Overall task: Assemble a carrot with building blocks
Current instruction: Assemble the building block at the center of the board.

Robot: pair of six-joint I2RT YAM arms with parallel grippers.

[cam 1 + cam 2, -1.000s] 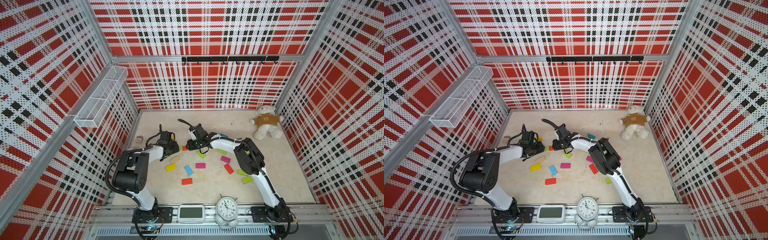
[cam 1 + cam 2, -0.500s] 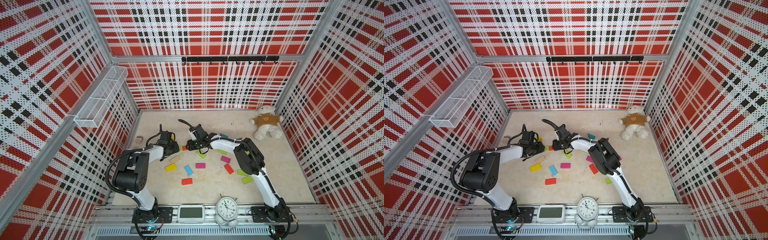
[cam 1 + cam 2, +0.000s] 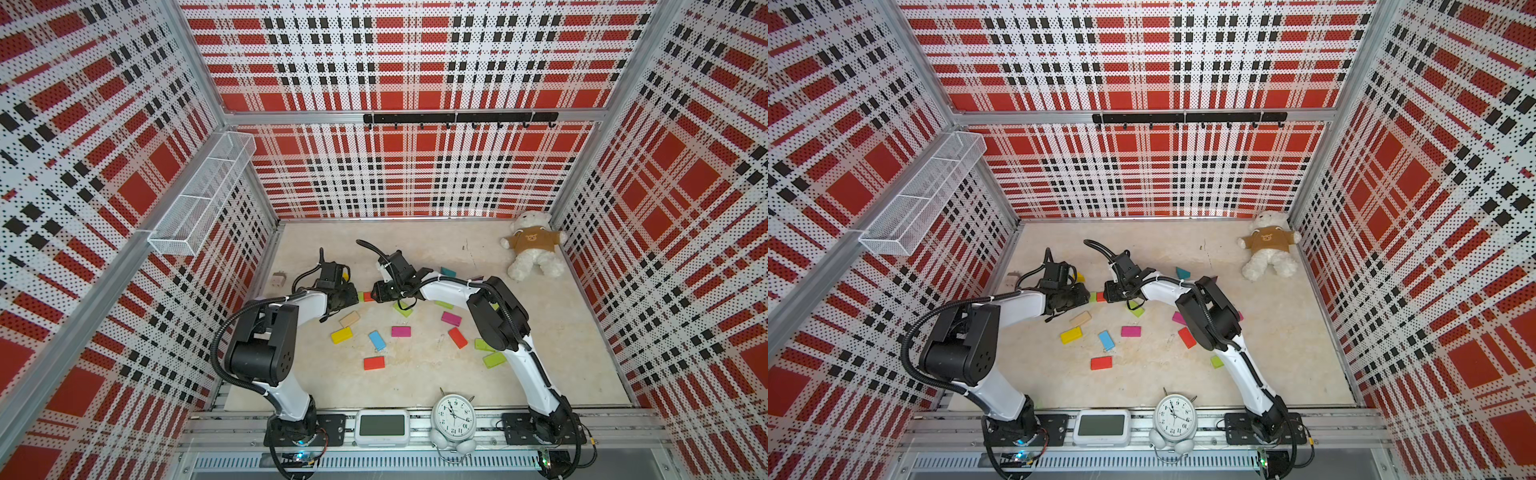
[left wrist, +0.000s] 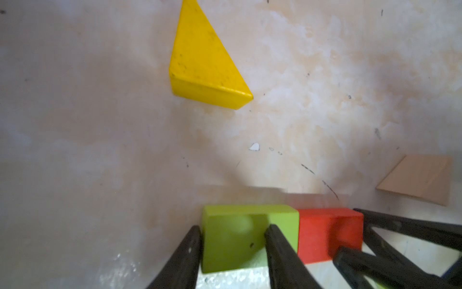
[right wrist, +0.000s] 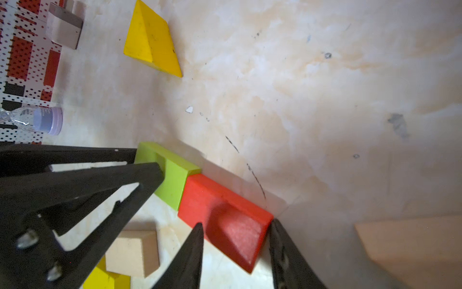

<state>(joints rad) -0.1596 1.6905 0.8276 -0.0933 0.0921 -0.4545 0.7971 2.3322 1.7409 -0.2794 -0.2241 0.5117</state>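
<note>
A lime green block and a red block lie end to end on the floor, touching, between my two grippers. My left gripper has its fingers against the green block, one on each side of its outer end. Across from it, my right gripper is part open around the far end of the red block. In both top views the grippers face each other over the pair. A yellow triangular block lies just beyond.
Loose blocks lie nearer the front: tan, yellow, blue, magenta, red and lime ones. A teal triangle, a beige plug cube, a teddy bear and an alarm clock stand around.
</note>
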